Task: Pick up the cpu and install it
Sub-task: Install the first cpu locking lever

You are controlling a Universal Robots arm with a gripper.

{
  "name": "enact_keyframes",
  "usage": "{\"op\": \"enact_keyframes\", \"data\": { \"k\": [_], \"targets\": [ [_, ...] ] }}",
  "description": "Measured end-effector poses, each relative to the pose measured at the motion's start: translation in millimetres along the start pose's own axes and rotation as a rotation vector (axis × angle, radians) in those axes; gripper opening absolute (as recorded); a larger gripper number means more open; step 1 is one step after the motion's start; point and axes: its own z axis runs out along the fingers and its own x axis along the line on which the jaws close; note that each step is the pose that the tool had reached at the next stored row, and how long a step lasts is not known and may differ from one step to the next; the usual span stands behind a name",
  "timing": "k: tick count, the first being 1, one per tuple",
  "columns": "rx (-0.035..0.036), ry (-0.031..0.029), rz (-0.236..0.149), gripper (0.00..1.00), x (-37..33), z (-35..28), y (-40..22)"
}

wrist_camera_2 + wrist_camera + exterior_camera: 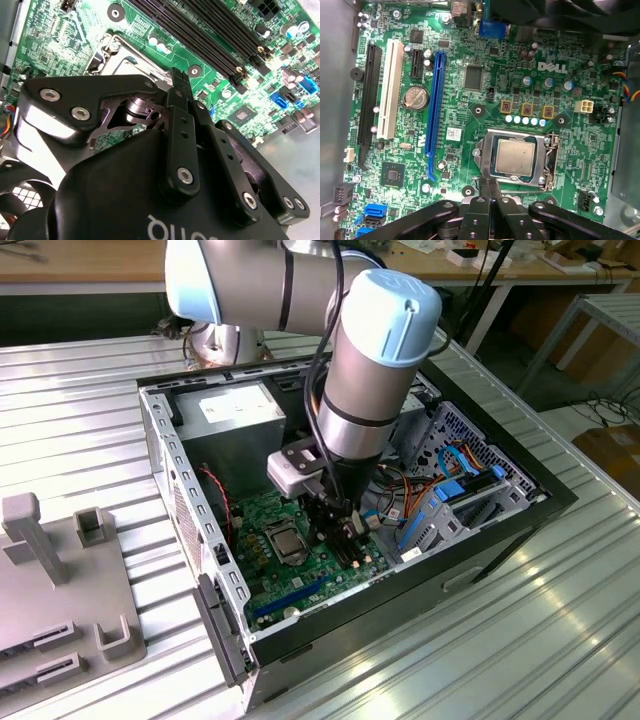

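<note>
I see my black gripper (pixel 489 192) pinched shut and holding nothing, right beside the small flat silver-grey square cpu (pixel 515 157) lying in its metal-framed socket (pixel 551 165).

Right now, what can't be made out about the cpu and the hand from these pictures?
- First wrist view: the cpu lies in the socket; its contact side is hidden underneath.
- Second wrist view: the hand covers most of the socket.
- Exterior view: the cpu is too small to judge its seating.
</note>
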Motion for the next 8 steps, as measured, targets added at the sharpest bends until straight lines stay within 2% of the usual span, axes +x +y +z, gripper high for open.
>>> {"op": "enact_keyframes", "data": {
  "k": [8],
  "targets": [
    [0.0027, 0.0039, -0.041, 0.11, -0.1, 5.1, -2.0]
  ]
}}
